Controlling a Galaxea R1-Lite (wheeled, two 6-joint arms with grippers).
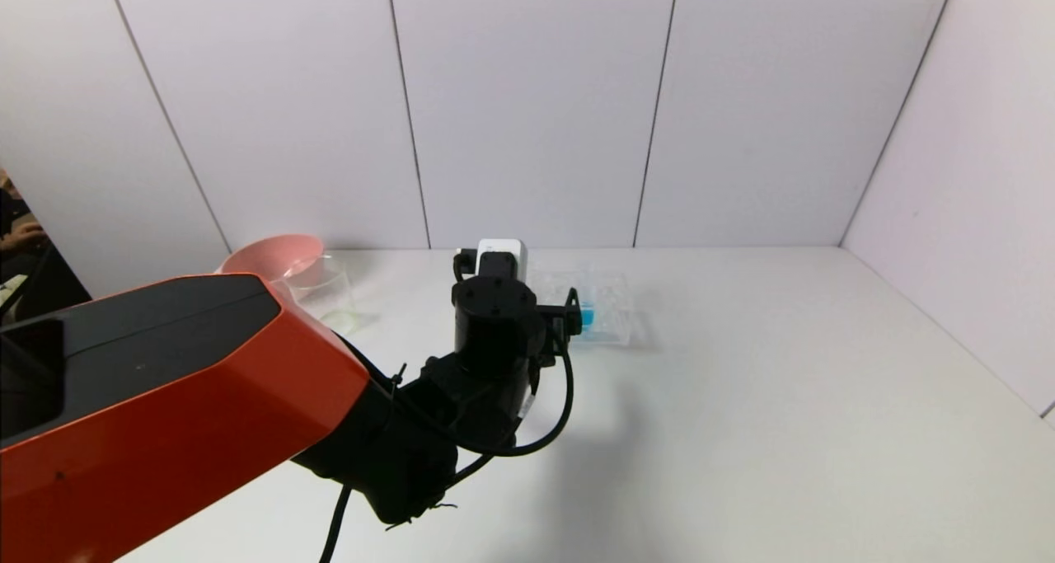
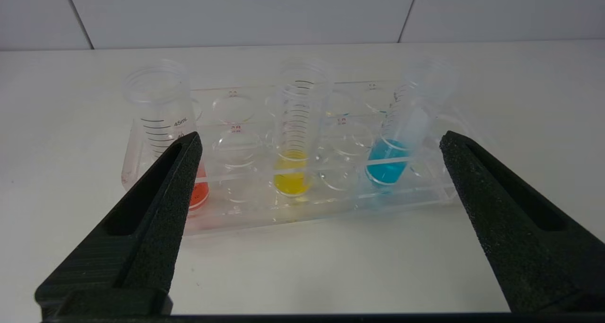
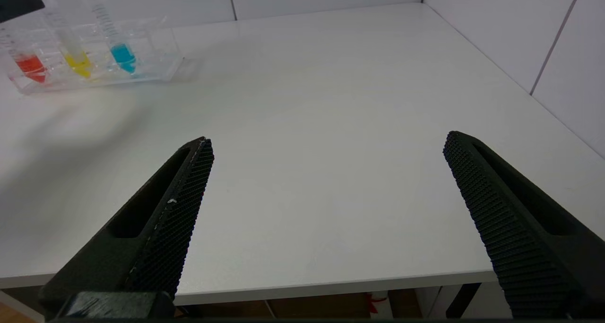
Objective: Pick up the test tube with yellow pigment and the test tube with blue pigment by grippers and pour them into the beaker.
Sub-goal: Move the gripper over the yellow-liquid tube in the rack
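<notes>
Yellow tube (image 2: 294,143) and blue tube (image 2: 401,138) stand in the rack (image 2: 326,205) on the table (image 2: 331,266), beside a red tube (image 2: 163,124). We see the left gripper (image 2: 319,143) spread wide before the rack, holding nothing. The right gripper (image 3: 328,148) hangs wide open and empty, well apart. The beaker (image 1: 321,287) sits beside the pink bowl (image 1: 268,254).

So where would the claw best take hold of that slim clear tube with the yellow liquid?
Probably on the bare upper part of the slim clear tube with yellow liquid, above the clear plastic rack. It stands upright in the middle, so the open left claw, already facing it, could come straight from the front, closing from both sides, then lift upward.
</notes>
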